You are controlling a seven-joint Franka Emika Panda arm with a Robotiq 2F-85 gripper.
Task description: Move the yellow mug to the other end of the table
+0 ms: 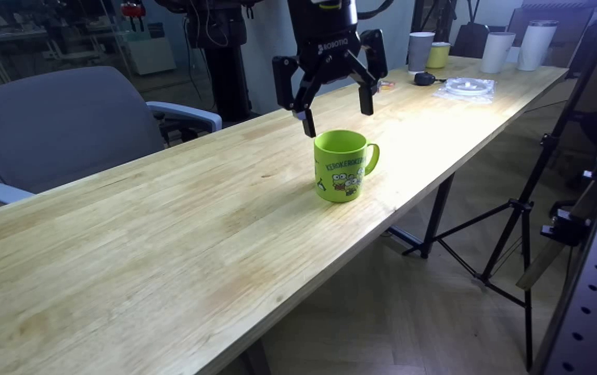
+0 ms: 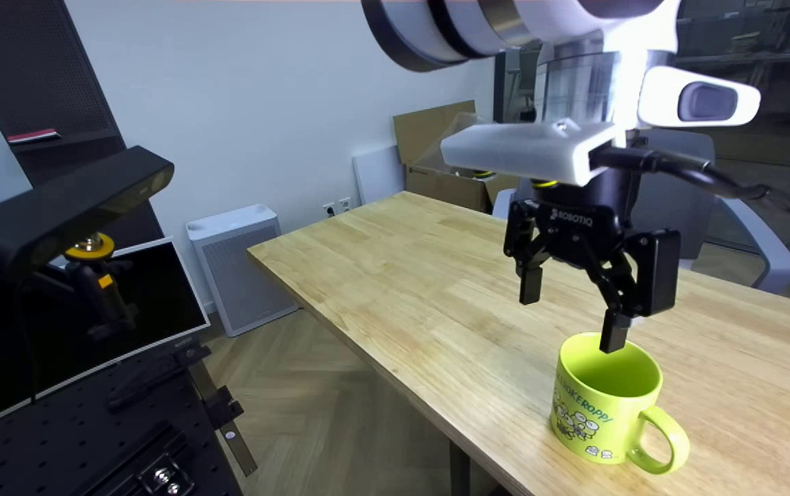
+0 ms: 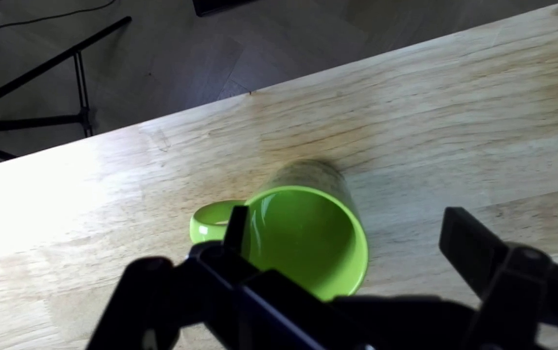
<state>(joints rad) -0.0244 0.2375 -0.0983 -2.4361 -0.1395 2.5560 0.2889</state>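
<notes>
Fingers spread wide, gripping nothing, the end effector (image 1: 338, 117) hangs above the yellow mug (image 1: 339, 169), which stands upright near the long edge of the surface (image 1: 173, 234) opposite the chair (image 1: 64, 125). In the wrist view a finger (image 3: 236, 228) overlaps the rim (image 3: 303, 188) beside the handle (image 3: 201, 231); lowering so misaligned could strike it and tip the mug, perhaps off that edge. Wood running toward the short edge by the cardboard box (image 2: 429, 180) leaves room; cups (image 1: 497, 53) stand near the opposite short edge.

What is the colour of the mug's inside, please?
Lime green; the mug's inside shows best in the wrist view.
</notes>
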